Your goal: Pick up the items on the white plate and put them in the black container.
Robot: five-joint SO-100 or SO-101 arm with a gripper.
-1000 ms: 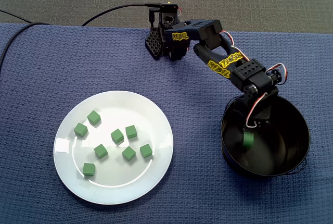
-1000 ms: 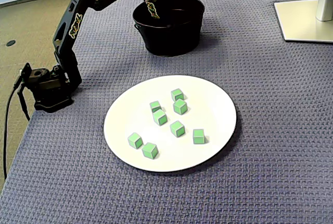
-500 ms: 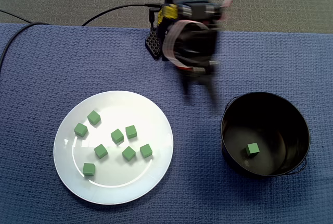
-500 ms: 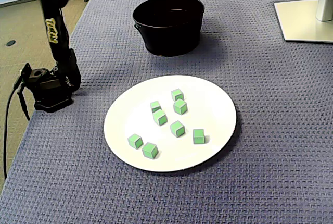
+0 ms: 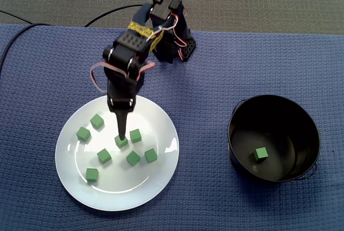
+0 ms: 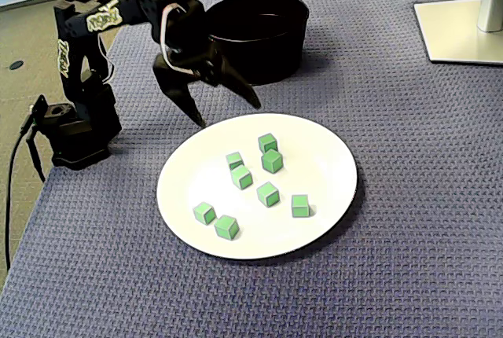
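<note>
In a fixed view, my gripper (image 5: 122, 130) points down over the white plate (image 5: 158, 126). Its tip overlaps one of the eight green cubes (image 5: 104, 156) lying there. I cannot tell its spread from this angle. A ninth cube (image 5: 261, 153) lies inside the black container (image 5: 303, 121), well apart to the right.

In a fixed view, my gripper (image 6: 228, 115) is spread wide and holds nothing. It hangs above the plate's (image 6: 330, 165) far rim, clear of the green cubes (image 6: 268, 193). The black container (image 6: 267, 59) stands just behind it.
</note>
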